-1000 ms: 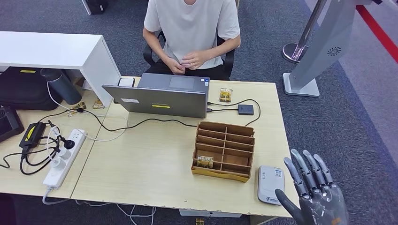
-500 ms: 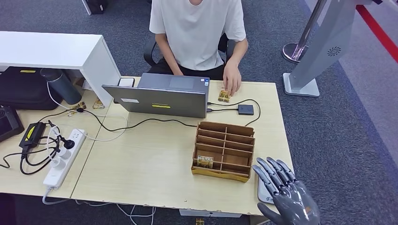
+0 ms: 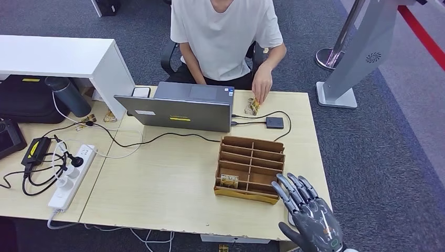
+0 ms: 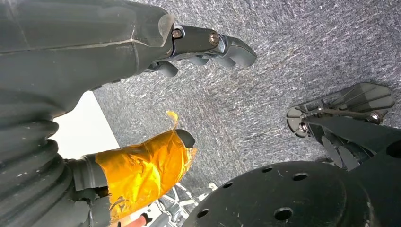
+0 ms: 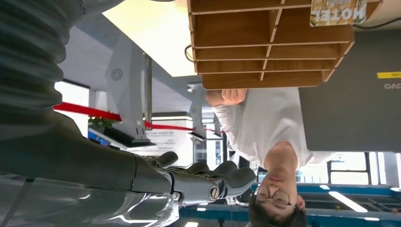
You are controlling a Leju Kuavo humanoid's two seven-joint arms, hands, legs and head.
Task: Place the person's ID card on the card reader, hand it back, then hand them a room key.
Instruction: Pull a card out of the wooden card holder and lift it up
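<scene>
Desk [image 3: 173, 184] — laptop [image 3: 178, 107], organizer [image 3: 251, 169], power strip [image 3: 72, 176].

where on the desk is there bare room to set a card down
The widest bare patch of desk lies between the laptop, the power strip and the wooden organizer. The right edge is crowded: the robot hand hovers there.

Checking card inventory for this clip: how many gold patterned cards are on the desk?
At least 4: one card in the wooden organizer, at least one card under the person's hand beside the laptop, two cards near the dark bottle. Others may be hidden.
</scene>
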